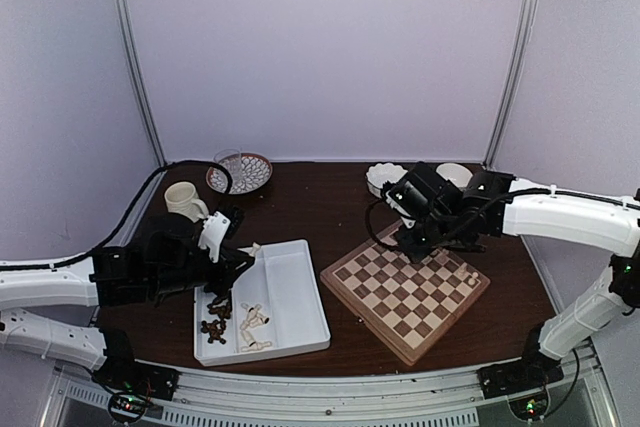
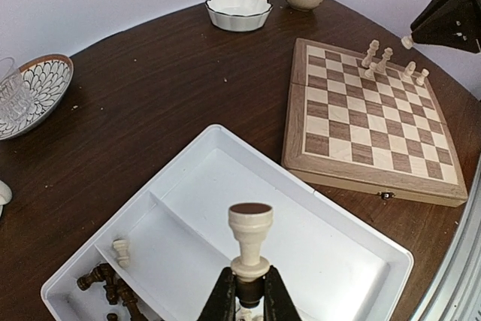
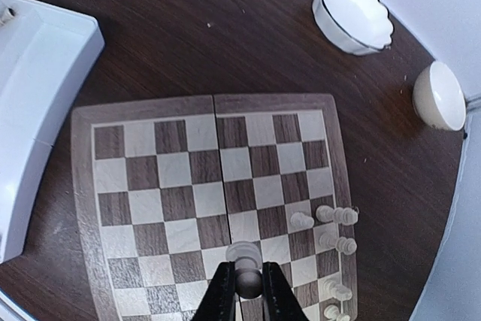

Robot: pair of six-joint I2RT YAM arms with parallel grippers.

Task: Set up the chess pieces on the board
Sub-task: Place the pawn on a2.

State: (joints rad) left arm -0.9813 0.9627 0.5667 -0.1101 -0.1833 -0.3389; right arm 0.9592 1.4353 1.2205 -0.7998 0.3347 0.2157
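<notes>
With the right gripper (image 3: 244,291) pinching a cream piece (image 3: 244,255) over the board (image 3: 173,201), lower centre, I must lower it straight; the left gripper (image 2: 249,295) clasps another chessman (image 2: 250,238).

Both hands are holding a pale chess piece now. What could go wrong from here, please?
The left hand grips its tall cream piece only at the head, above the tray; it could tilt or slip.
The right hand holds a pawn over the board, near the standing pieces; placing it could knock them.
</notes>
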